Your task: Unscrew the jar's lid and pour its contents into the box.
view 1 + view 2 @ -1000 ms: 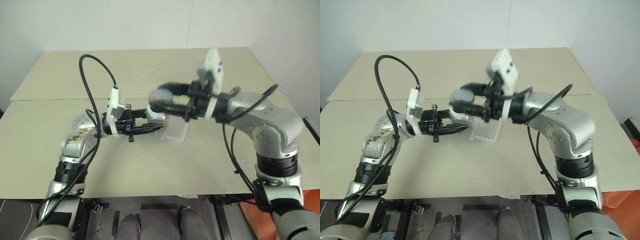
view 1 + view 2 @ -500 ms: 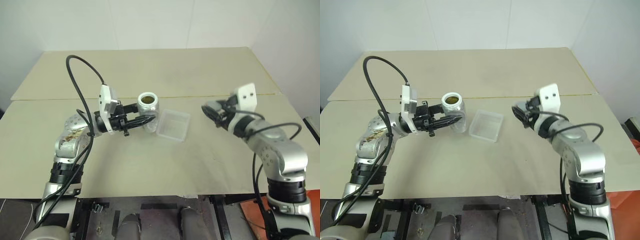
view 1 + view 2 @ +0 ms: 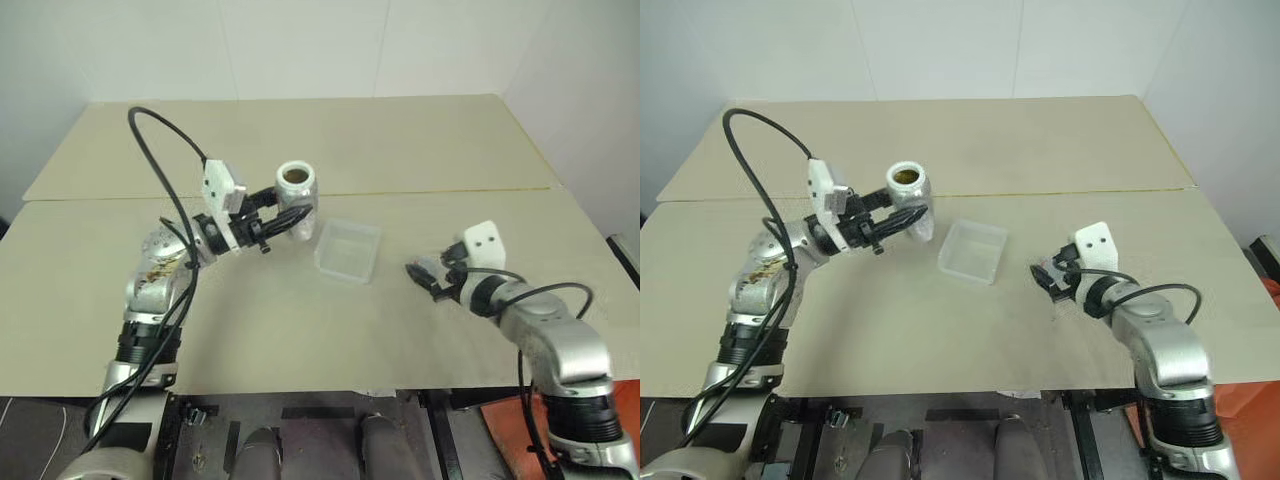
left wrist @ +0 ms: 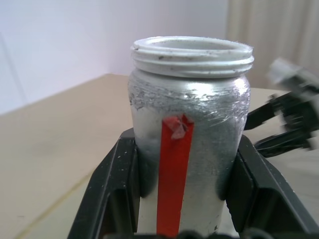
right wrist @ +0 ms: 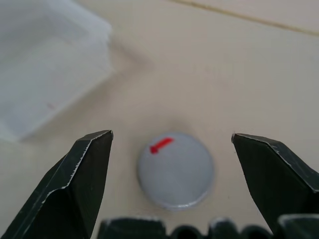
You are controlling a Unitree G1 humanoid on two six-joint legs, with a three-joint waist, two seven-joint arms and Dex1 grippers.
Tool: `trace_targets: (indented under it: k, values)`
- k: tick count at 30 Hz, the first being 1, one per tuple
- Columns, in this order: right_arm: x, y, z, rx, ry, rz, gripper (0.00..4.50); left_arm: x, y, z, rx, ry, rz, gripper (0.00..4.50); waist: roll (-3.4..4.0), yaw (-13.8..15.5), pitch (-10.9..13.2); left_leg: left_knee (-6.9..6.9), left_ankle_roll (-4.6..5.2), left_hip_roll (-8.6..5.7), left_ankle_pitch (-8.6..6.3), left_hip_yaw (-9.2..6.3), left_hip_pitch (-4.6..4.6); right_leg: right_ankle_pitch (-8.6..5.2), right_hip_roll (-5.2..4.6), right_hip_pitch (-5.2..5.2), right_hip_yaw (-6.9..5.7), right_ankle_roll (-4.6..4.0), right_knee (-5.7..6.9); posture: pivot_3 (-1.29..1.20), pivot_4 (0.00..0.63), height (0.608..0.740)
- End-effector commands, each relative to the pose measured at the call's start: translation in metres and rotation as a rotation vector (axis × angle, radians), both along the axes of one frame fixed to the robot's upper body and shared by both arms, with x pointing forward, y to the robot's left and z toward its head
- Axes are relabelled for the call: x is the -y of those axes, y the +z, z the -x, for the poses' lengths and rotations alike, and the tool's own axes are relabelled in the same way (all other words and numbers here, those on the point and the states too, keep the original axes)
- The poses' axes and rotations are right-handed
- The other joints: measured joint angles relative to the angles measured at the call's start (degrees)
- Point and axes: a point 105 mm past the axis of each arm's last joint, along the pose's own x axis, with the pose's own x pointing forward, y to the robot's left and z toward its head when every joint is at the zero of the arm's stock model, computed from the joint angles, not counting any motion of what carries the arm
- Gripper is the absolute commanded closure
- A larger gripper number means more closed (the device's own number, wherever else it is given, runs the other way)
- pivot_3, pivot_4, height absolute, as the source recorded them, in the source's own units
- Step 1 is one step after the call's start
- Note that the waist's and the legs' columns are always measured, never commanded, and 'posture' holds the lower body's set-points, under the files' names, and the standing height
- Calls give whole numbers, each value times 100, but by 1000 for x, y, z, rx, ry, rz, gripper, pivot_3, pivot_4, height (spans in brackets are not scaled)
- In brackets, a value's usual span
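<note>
The open-mouthed jar (image 3: 296,186), upper centre of the frame, is being gripped upright by the left gripper (image 3: 283,217), ready for pouring into the box (image 3: 348,250). The lid (image 5: 175,170) is lying on the desk (image 3: 300,330) between the right gripper's (image 3: 424,273) wide-open jaws.

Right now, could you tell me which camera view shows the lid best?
The right wrist view: the lid lies flat on the table between the open right claw fingers, its red mark plain. In the eye views the claw mostly hides it. The left wrist view shows the open jar instead.
</note>
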Motion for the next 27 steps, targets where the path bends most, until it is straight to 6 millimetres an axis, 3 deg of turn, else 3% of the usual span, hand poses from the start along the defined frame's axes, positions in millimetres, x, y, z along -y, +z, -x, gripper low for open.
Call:
trace_targets:
  k: [1,4,8,13,19,27]
  values:
    - [-23,34,24,-5,218,-14,19,12,13,-20,259,181,-137,2622,-1,43,-1,1,0,-1,0,0,2,1,0,2,0,1,-2,0,150,740]
    - [-36,39,39,-41,351,7,19,25,8,-34,575,305,-396,2622,-3,109,-1,-1,1,0,-1,0,5,1,2,7,-1,1,-9,0,150,740]
    - [-42,45,46,-56,434,41,19,53,4,-43,1123,331,-772,2622,-9,160,2,1,1,-6,-1,1,-6,11,-2,6,1,10,-24,0,150,740]
    - [-48,60,48,-5,491,94,19,78,-7,-50,1602,237,-1010,2622,-10,284,4,9,0,-13,0,1,-34,17,-6,-7,-1,22,-31,0,150,740]
    - [-53,70,53,40,513,91,19,105,-18,-46,1853,101,-1085,2622,-12,289,5,9,-6,-13,3,2,-60,18,-8,-27,-4,26,-17,0,150,740]
    - [-53,71,56,59,494,74,19,111,-17,-48,1869,92,-1095,2622,-14,289,6,9,-22,-13,12,3,-61,18,-9,-28,-4,27,-20,0,150,740]
